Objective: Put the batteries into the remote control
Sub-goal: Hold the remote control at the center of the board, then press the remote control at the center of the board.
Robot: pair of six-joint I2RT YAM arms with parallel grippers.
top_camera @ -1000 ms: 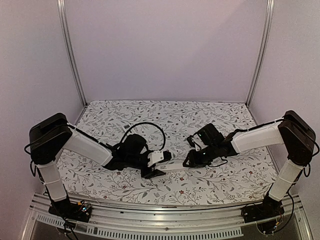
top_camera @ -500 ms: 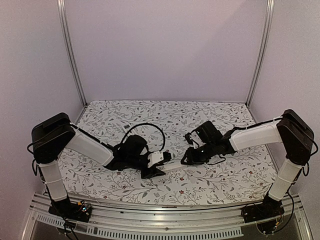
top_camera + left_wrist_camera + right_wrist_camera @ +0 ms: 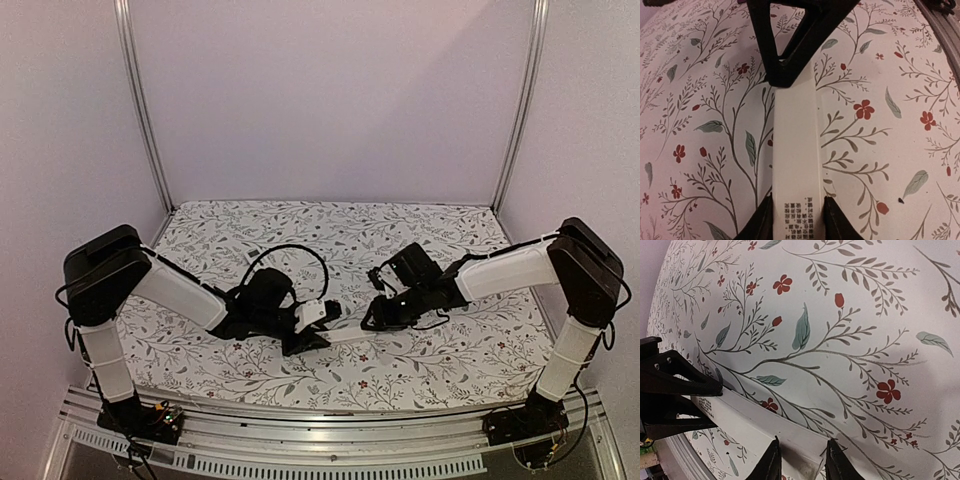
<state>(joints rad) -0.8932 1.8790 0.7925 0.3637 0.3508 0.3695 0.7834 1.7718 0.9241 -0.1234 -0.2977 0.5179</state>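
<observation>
The remote control [image 3: 346, 333] is a long white bar, spanning the gap between my two grippers just over the floral cloth. My left gripper [image 3: 316, 338] is shut on its left end; in the left wrist view both fingers [image 3: 763, 222] press the sides of the remote control [image 3: 795, 145] by its printed label. My right gripper [image 3: 373, 321] is part open around the other end, its black fingers [image 3: 771, 462] either side of the remote control [image 3: 757, 427]. My left gripper [image 3: 680, 390] shows at the far end of the right wrist view. No batteries are in view.
A small white piece [image 3: 248, 258] lies on the cloth behind the left arm, near a black cable loop [image 3: 296, 250]. Metal frame posts [image 3: 140, 110] stand at the back corners and a rail [image 3: 320, 445] runs along the near edge.
My left gripper's fingers have closed in onto the remote control's end. My right gripper has shifted slightly left and back while part open around the other end.
</observation>
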